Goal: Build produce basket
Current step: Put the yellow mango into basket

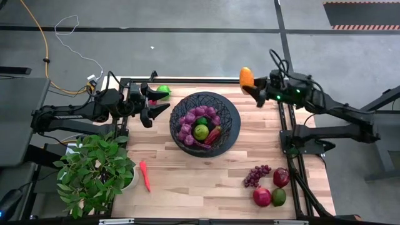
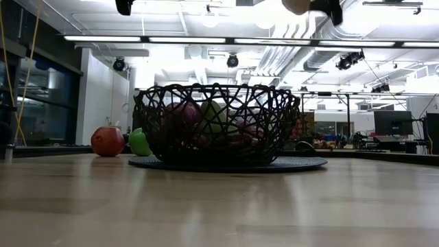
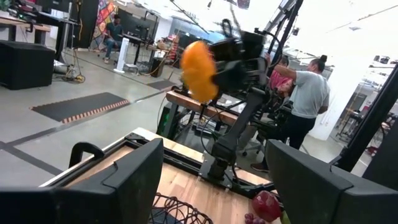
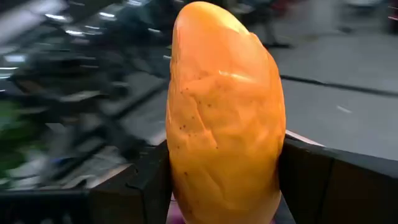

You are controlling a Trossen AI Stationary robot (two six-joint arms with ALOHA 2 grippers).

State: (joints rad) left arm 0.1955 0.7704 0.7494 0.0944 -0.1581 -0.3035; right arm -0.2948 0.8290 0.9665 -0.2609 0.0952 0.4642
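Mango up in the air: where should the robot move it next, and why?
Probably sideways until it is over the basket. The right pincer holds the mango near the table's far edge, beside the basket, not above it, so dropping it now would miss.

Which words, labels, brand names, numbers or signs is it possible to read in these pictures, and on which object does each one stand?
None can be read.
The mango, the basket and the produce carry no print.
Screens in the room behind, in the low view, are too small to read.
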